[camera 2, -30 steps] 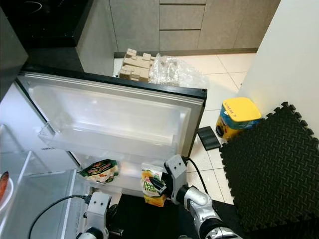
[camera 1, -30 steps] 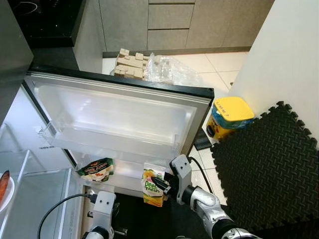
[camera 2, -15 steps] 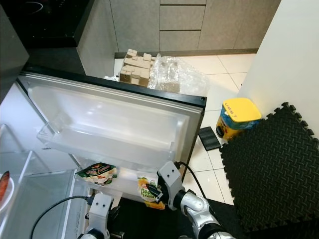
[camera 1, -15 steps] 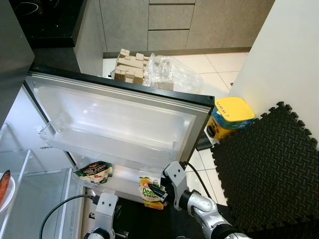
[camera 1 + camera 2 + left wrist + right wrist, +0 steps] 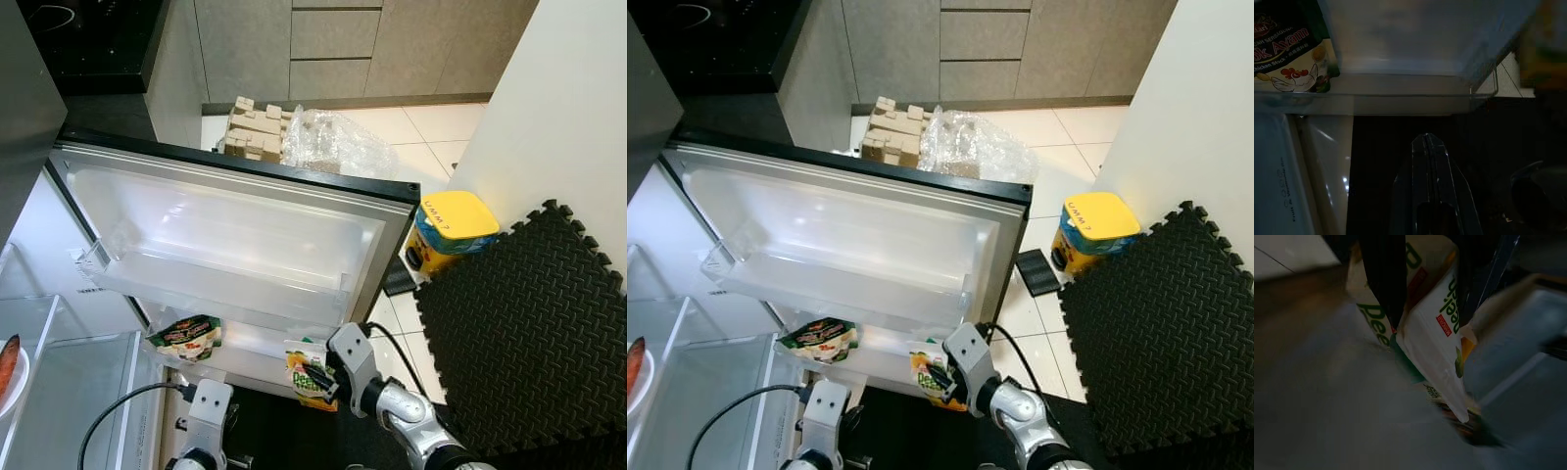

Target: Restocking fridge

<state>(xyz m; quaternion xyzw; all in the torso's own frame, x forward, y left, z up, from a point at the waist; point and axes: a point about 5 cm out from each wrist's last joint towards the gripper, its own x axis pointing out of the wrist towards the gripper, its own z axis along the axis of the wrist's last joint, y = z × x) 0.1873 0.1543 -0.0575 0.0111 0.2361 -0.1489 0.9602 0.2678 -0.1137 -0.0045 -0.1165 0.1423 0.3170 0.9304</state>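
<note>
A white, green and orange Peel Fresh juice carton (image 5: 310,372) hangs tilted at the right end of the open fridge door's lower shelf (image 5: 250,341). My right gripper (image 5: 321,378) is shut on it; in the right wrist view the black fingers (image 5: 1383,284) clamp both sides of the carton (image 5: 1432,342). A dark green stock packet (image 5: 186,335) stands at that shelf's left end, and its label (image 5: 1288,54) is seen from the left wrist. My left gripper (image 5: 1427,147) hangs low below the door shelf, shut and holding nothing.
The fridge door (image 5: 235,230) stands wide open with a bare upper bin (image 5: 216,279). A yellow-lidded tub (image 5: 451,230) and black foam mat (image 5: 519,333) lie to the right. Cardboard (image 5: 255,127) and a plastic bag (image 5: 333,142) lie behind the door. A plate (image 5: 8,367) sits far left.
The right gripper has carried the carton lower and slightly right along the lower door shelf, and the carton now leans. The left arm has stayed put.
</note>
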